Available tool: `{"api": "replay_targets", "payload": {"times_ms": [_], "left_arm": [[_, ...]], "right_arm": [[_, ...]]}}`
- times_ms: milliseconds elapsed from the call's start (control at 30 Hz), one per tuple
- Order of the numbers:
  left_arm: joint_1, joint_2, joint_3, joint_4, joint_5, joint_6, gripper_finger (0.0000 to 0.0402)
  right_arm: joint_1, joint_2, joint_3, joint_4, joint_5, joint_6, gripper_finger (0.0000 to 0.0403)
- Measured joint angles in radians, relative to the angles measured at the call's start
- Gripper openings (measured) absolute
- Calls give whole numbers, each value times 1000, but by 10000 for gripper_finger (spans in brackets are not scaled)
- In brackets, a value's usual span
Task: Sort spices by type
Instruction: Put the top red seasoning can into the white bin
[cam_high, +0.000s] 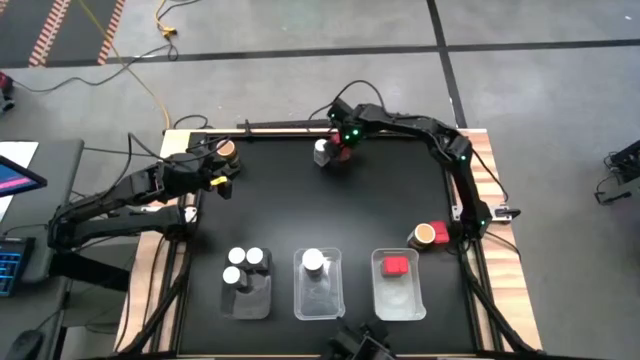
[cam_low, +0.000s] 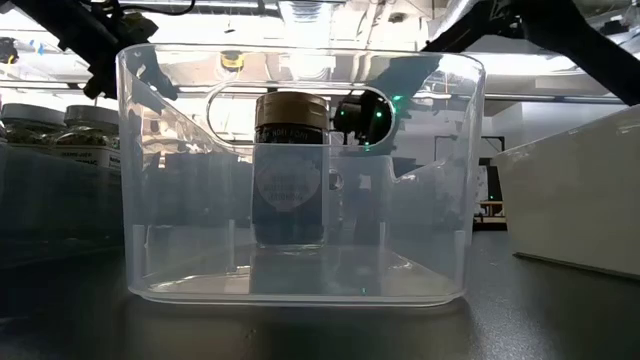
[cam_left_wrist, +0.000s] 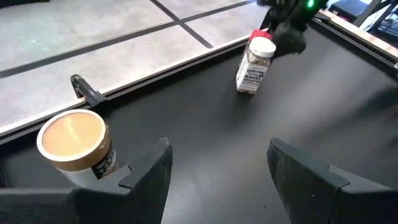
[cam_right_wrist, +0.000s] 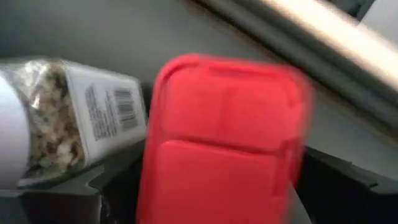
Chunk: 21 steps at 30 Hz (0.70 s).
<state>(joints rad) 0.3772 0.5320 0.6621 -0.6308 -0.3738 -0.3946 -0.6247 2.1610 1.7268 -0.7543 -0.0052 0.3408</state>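
Worktop: black.
Right end effector: closed around red-capped jar; white-capped jar beside.
Left end effector: partly open, empty; tan-lidded jar beside.

Both arms are black and thin, made of long parts with round joints. The right arm has small green lights. The left gripper has two wide, flat black fingers.

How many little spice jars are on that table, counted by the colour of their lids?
White-lidded jars: 5 (three in the left tray, one in the middle tray, one at the far edge)
Red-lidded jars: 3
Tan-lidded jars: 2
Total: 10
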Motion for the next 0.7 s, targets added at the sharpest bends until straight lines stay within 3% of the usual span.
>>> {"api": "replay_targets", "payload": {"times_ms": [467, 700], "left_arm": [[0, 0, 0, -8, 2, -25, 251], [0, 0, 0, -7, 2, -25, 251]], "right_arm": [[6, 13, 1, 20, 8, 33, 370], [-1, 13, 2, 15, 8, 33, 314]]}}
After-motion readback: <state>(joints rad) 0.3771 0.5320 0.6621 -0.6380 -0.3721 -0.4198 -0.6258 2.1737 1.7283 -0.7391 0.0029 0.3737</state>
